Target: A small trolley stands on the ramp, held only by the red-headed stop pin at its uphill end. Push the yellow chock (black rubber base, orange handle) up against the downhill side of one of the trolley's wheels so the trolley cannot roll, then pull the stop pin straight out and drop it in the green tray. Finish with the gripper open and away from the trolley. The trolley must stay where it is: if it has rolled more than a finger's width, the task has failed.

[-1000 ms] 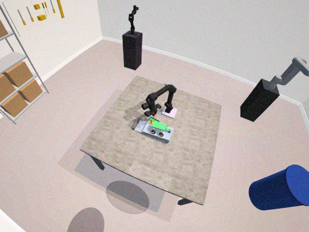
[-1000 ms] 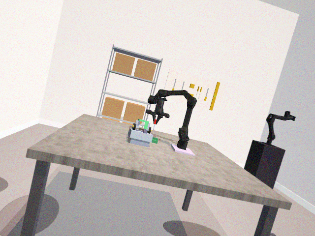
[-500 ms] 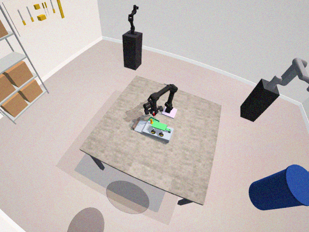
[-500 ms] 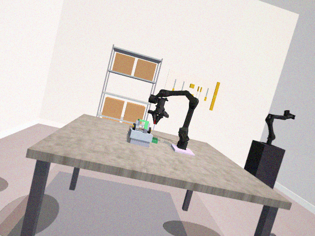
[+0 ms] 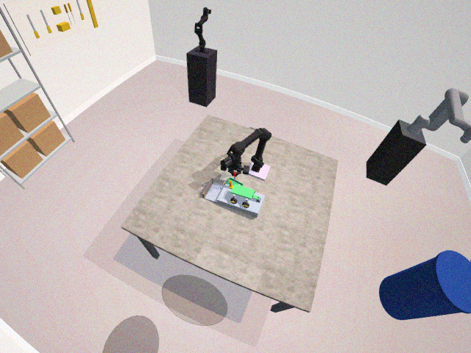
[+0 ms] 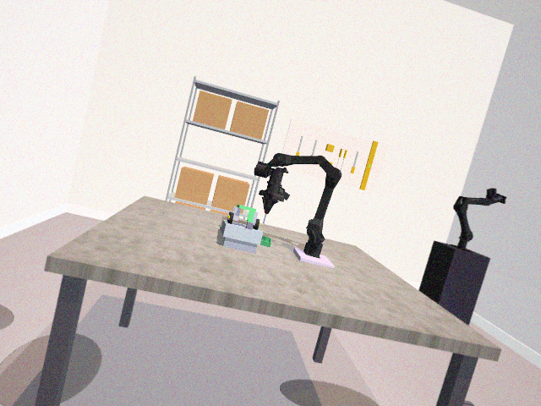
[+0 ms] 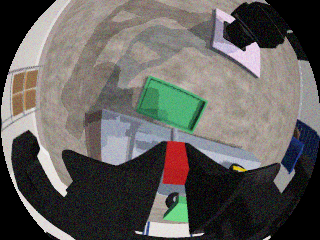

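A black robot arm's pincer [image 5: 234, 173] [image 6: 266, 211] [image 7: 175, 147] clamps the red-headed stop pin [image 5: 234, 173] [image 6: 265, 218] [image 7: 176, 162] by its head, holding it in the air near the green tray [image 5: 240, 183] [image 6: 265, 241] [image 7: 172, 105] on a wooden table [image 5: 281, 243] [image 6: 196, 271] [image 7: 280, 95]. The pin is out of the ramp [image 5: 224, 203] [image 6: 242, 236] [image 7: 112, 135], on which the green-topped trolley [image 5: 243, 190] [image 6: 247, 207] [image 7: 179, 212] stands. The yellow chock, its orange handle [image 5: 230, 184] upright in the top view, sits by the trolley's end nearer the ramp's low end, apparently on its downhill side. Whether its rubber base touches a wheel cannot be told, though the trolley standing unpinned suggests that the chocking is done.

What appears to remain is the drop into the tray, followed by opening the pincer and moving it clear of the trolley. Whether the trolley has shifted slightly cannot be judged at this size.

The pin points head up, its thin grey shank reaching down from the fingertips. Its long axis runs close to upright in the exterior view; any slight lean is hard to judge. The tray lies flat beside the ramp, on the side toward the arm's base.
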Controlling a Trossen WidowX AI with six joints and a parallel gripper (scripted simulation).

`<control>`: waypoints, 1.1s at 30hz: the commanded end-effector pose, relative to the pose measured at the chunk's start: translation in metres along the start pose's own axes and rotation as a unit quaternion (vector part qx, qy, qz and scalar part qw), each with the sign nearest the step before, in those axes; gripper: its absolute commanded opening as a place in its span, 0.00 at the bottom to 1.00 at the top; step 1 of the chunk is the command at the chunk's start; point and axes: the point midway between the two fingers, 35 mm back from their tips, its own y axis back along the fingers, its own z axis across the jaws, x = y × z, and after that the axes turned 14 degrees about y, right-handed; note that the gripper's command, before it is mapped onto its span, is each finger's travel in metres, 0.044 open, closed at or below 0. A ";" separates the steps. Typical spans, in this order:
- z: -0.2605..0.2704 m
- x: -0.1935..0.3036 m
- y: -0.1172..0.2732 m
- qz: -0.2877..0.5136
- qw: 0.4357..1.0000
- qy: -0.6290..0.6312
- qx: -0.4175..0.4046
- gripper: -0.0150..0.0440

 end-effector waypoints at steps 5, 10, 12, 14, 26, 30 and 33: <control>-0.001 0.001 0.001 -0.013 0.992 -0.123 -0.021 0.25; -0.001 0.002 0.001 -0.017 0.986 -0.161 -0.028 0.25; -0.001 0.002 0.001 -0.017 0.986 -0.161 -0.028 0.25; -0.001 0.002 0.001 -0.017 0.986 -0.161 -0.028 0.25; -0.007 -0.014 -0.018 -0.018 0.986 -0.161 -0.027 0.25; -0.007 -0.014 -0.020 -0.022 0.986 -0.160 -0.034 0.25; -0.005 -0.015 -0.027 -0.034 0.985 -0.160 -0.060 0.25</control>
